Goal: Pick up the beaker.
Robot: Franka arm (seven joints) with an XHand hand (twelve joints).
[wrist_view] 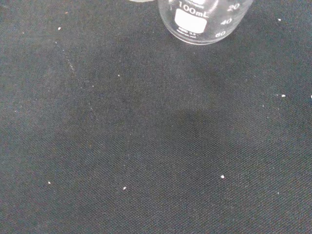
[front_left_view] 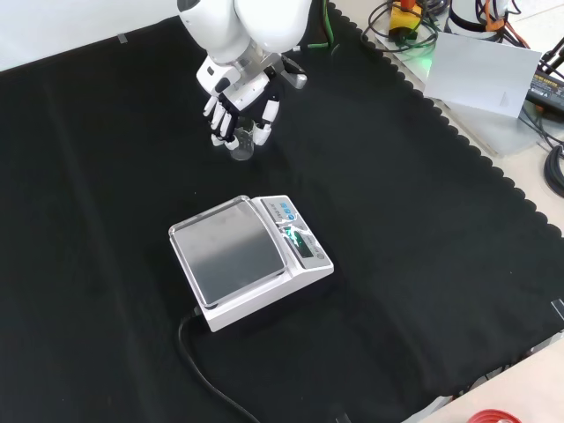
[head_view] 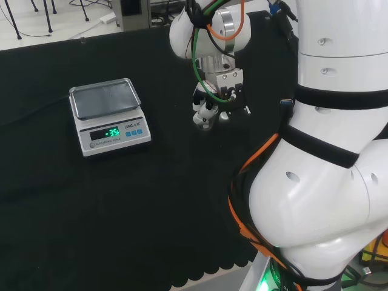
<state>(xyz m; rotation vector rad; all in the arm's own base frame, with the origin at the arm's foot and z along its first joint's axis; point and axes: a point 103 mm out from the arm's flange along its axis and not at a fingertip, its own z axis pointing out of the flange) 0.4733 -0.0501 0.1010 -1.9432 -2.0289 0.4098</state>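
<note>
We see the hand [front_left_view: 236, 107] at the front view's upper centre, fingers curled around the clear beaker [front_left_view: 243, 138]. Below it sits the scale [front_left_view: 249, 258], well apart on the black cloth [front_left_view: 423, 247].

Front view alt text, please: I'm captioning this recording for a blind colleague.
A black and white robot hand reaches down from the top of the view with its fingers curled around a small clear glass beaker that stands on black cloth. Nearer the camera sits a digital scale with an empty metal pan, its cable trailing toward the view's lower edge.
</note>
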